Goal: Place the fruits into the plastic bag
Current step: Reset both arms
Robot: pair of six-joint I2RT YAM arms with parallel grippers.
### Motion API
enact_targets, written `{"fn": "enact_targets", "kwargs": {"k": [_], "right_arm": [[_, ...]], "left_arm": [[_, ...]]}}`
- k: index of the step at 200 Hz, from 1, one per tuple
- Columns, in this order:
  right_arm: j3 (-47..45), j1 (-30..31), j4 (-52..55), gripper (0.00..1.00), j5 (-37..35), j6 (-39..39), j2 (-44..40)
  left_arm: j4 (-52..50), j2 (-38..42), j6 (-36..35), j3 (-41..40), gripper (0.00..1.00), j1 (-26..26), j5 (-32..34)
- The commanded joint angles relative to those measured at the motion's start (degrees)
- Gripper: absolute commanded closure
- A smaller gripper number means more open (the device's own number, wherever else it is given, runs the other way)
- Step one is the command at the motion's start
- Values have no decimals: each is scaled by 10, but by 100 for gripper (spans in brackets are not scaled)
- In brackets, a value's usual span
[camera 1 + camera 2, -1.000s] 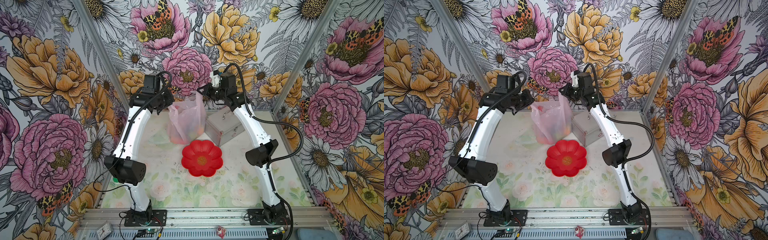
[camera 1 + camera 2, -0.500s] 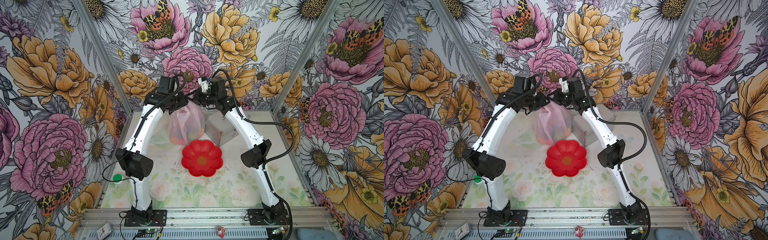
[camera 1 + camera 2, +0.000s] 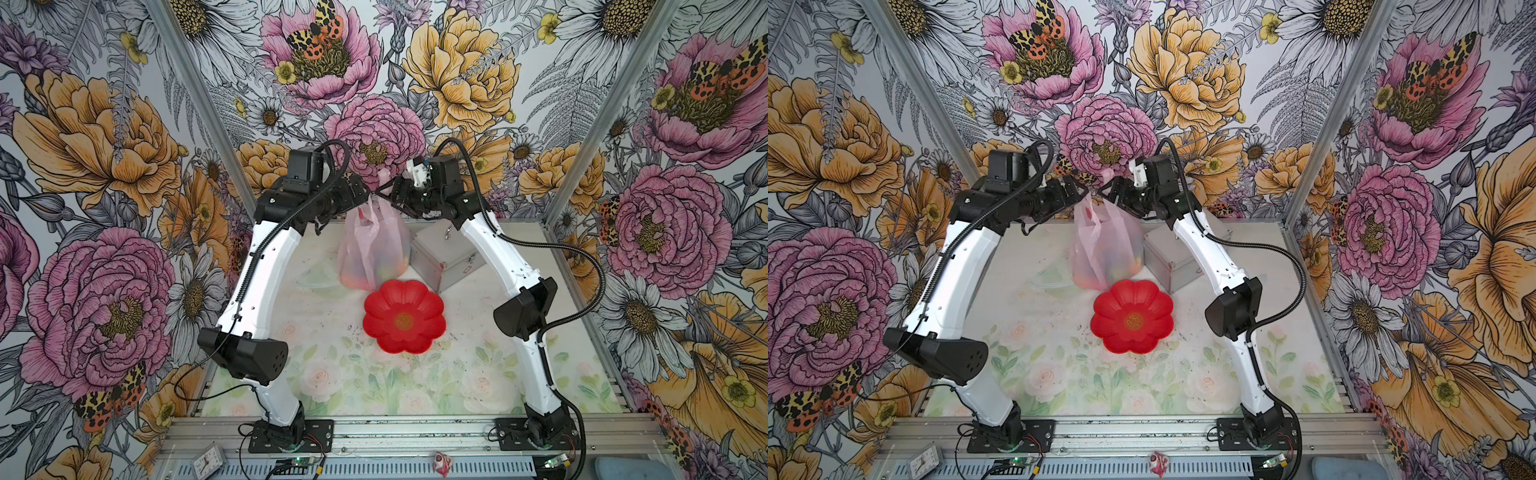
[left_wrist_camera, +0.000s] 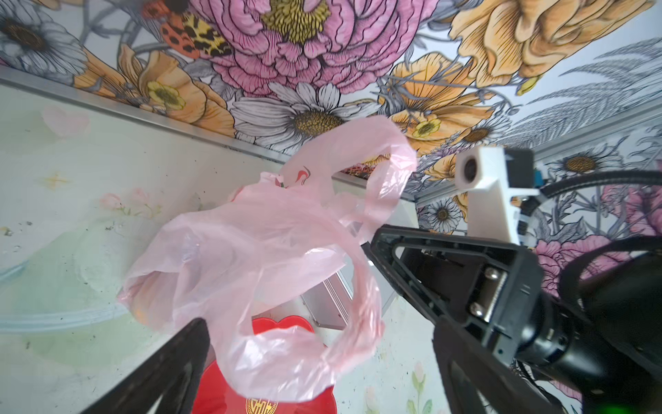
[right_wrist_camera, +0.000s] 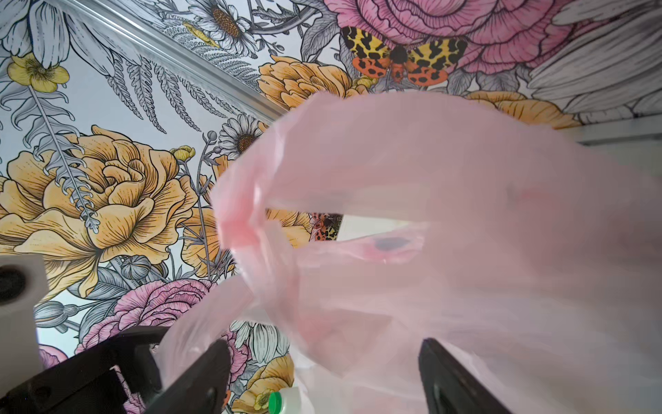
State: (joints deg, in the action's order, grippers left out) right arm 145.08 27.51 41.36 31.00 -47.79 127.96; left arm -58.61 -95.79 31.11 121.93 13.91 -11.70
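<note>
**Bag stands straight below the gap between two open end effectors**

In both top views the plastic bag [image 3: 374, 245] stands upright on the bench [image 3: 332, 374] near the back wall. Its long axis is vertical. Its handles reach up into the narrow gap where the left end effector [image 3: 360, 193] and the right end effector [image 3: 387, 194] face each other almost tip to tip. The bag therefore lies directly beneath and between them, and neither arm looks nearer. The fruits [image 3: 365, 276] show as red, orange and green smudges through the film at the bottom of the bag. The red dish [image 3: 403, 316] just in front holds none. The metal case [image 3: 440, 257] sits just beside the bag on the right arm's side.

In the left wrist view that arm's jaws stand wide apart. A slack loop of the bag [image 4: 250, 251] hangs between them, pinched by neither. One finger of the right end effector pokes in just beside the other loop.

In the right wrist view the jaws are spread just as wide. Blurred pink film [image 5: 430, 215] billows in front of and between them, with nothing clamped.

To my eye the filling looks done. Any withdrawal has to clear those loops, which sit right at both sets of tips.
</note>
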Motion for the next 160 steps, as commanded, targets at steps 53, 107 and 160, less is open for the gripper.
{"fn": "enact_targets", "kwargs": {"k": [53,107,160], "right_arm": [[-198,-51,58,0,-122,118,-254],[-519,-97,-8,0,-351,337,-476],[-1013,-176,-379,1,-379,413,-701]], "left_arm": [[19,194,-29,-154,1,-102,52],[163,398,-10,-498,1,-104,221],[459,597,-72,-862,1,-93,293]]}}
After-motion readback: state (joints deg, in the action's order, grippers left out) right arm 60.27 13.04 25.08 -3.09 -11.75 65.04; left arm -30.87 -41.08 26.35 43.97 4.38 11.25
